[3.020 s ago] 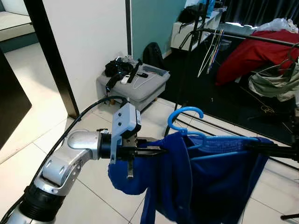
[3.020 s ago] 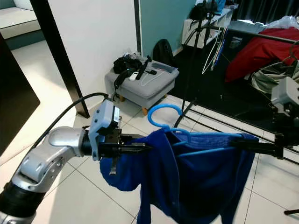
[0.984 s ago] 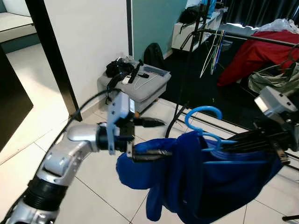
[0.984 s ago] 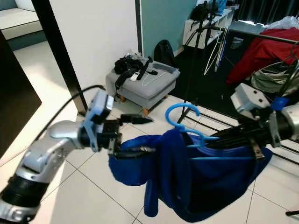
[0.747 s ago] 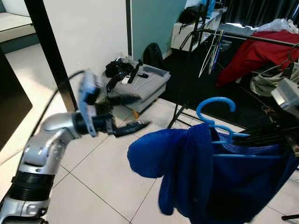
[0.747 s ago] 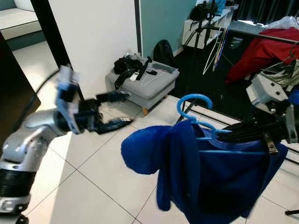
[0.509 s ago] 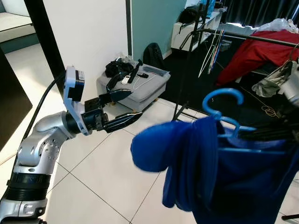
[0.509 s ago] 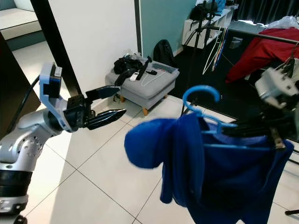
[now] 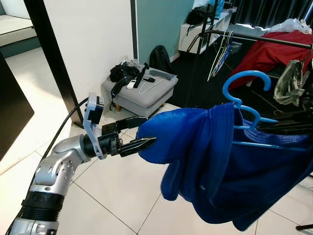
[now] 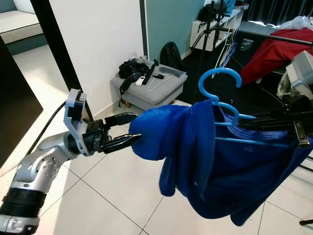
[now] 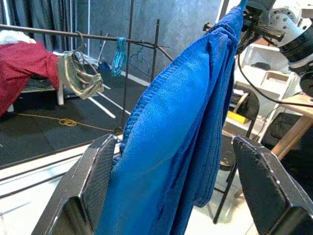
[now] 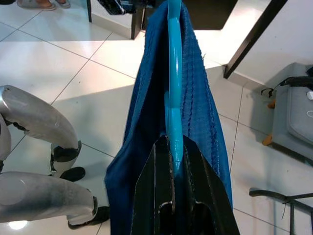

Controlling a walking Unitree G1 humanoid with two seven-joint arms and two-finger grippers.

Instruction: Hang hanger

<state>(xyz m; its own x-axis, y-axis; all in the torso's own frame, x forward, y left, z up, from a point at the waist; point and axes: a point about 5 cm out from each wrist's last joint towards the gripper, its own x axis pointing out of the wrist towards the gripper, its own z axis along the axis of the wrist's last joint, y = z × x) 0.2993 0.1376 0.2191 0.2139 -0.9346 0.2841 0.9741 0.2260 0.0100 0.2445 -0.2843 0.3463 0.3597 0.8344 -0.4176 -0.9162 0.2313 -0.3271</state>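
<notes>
Overhead, right pincer (image 12: pixel 171 161) clamps blue hanger (image 9: pixel 244 105); left pincer (image 9: pixel 139 132) gapes, empty.

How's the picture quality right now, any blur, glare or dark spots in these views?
Eye views: sharp, bright glare on the floor tiles at left, and the blue garment well lit. Left wrist view: left hand fingers close and soft, the clothes rack behind dim. Right wrist view: right hand dark against bright tiles, the blue hanger crisp.
</notes>
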